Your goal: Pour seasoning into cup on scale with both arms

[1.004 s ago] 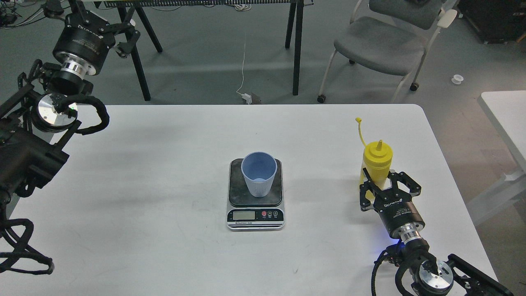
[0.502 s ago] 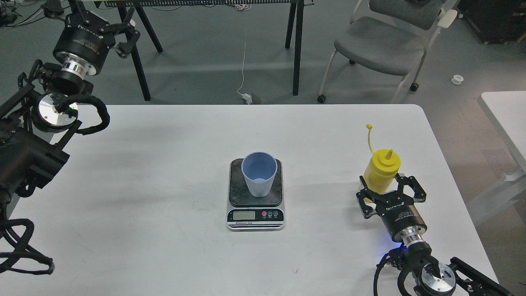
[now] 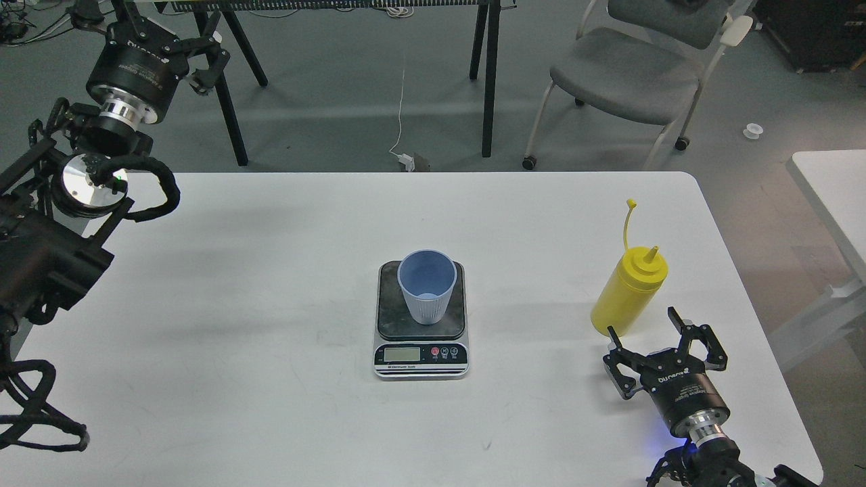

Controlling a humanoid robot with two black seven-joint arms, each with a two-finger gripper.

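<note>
The pale blue ribbed cup [image 3: 426, 287] stands upright on the dark plate of the scale [image 3: 420, 355] at the table's middle. The yellow seasoning bottle [image 3: 628, 297] stands on the table at the right, leaning slightly right in this view, with its cap strap sticking up. My right gripper [image 3: 643, 325] is open and empty just in front of the bottle's base, not touching it. My left gripper [image 3: 177, 37] is raised at the far left beyond the table's back edge, open and empty.
The white table [image 3: 270, 270] ends close behind the bottle's right side. A grey chair [image 3: 626, 67] and black trestle legs [image 3: 488, 74] stand on the floor behind. A second white table [image 3: 835, 182] is at the right.
My right gripper has let go of the yellow bottle and pulled back towards the table's front edge. The bottle now leans a little more to the right in this view. The left arm has not moved.
</note>
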